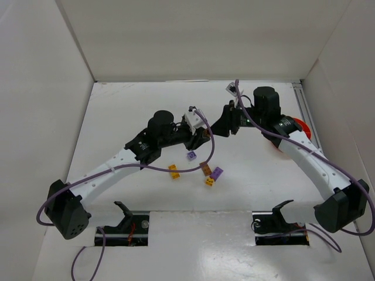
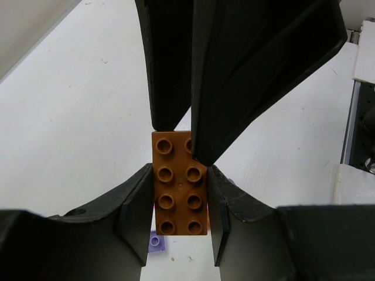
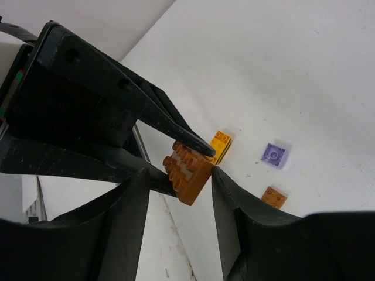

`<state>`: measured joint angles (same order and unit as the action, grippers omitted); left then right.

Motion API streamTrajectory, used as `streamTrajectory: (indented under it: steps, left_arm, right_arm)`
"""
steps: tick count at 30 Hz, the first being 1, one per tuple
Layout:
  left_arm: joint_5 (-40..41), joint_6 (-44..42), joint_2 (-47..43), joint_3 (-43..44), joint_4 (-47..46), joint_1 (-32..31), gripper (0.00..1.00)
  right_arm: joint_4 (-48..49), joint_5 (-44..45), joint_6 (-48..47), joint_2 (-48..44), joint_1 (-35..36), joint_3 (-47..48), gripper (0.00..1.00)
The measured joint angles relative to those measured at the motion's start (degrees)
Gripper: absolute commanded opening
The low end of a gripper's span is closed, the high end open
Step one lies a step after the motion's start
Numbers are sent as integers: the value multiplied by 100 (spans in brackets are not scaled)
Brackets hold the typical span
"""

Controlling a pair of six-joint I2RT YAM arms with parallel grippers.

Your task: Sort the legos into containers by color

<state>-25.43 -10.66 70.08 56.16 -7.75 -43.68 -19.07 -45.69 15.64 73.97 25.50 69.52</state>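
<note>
The left claw (image 2: pixel 179 170) clenched the brown studded plastic lego brick (image 2: pixel 180 202) above the white tabletop (image 2: pixel 70 117), apparently passing it to the right claw (image 3: pixel 179 171), which flanked it and was nearer the round orange plastic bowl (image 1: pixel 300 124). Whether that claw gripped was unclear.

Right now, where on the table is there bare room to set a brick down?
Bare: the far-left table between the left arm and the wall, and the patch between the loose bricks and the right arm. Crowded: the centre, where the left hand and right hand meet at the brown brick.
</note>
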Motion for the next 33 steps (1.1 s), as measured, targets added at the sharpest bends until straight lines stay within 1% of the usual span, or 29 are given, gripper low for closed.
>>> streamTrajectory:
  steps: [2,3,7,10,11,12,14,16,17,18,21,22,23,25,28,29,31,33]
  left_arm:
    - [22,0,-24,0,0,0,0]
    - [31,0,-42,0,-2,0,0]
    - [35,0,-72,0,-90,-13,0]
    - [35,0,-101,0,-125,-20,0]
    - [35,2,-107,0,-127,-20,0]
    - [35,2,-118,0,-127,-20,0]
    - [48,2,-129,0,-133,-20,0]
    - [68,0,-129,0,-105,-17,0]
    - [66,2,-129,0,-98,-13,0]
    - [68,2,-129,0,-94,-9,0]
    - [168,-20,-131,0,-118,-4,0]
    - [190,-22,-131,0,-118,-4,3]
    - [199,-22,-131,0,-120,-4,17]
    - [212,-17,-131,0,-136,-4,36]
    - [170,31,-131,0,-170,-9,52]
    - [140,46,-131,0,-192,-22,65]
    - [76,90,-138,0,-227,-50,75]
    - [52,149,-170,-15,-238,-61,77]
  right_arm:
    - [-20,33,-2,7,22,44,53]
    - [-31,37,-2,7,24,68,55]
    - [-286,232,-79,13,42,179,59]
    - [-424,323,-118,31,42,219,59]
    - [-463,343,-133,44,42,232,58]
    - [-487,354,-153,59,42,240,55]
    - [-492,341,-168,87,46,245,45]
    - [-444,251,-164,109,55,247,33]
    - [-420,216,-168,116,68,247,33]
    - [-380,162,-127,125,94,247,23]
    - [-229,105,28,164,94,240,5]
    - [-199,90,55,177,94,240,0]
    - [-177,81,68,186,92,240,0]
    - [-151,63,68,190,76,238,0]
    - [-164,50,-50,173,-17,238,0]
    - [-177,48,-107,153,-81,238,0]
    - [-238,98,-258,66,-326,216,0]
    - [-345,179,-426,-81,-767,181,0]
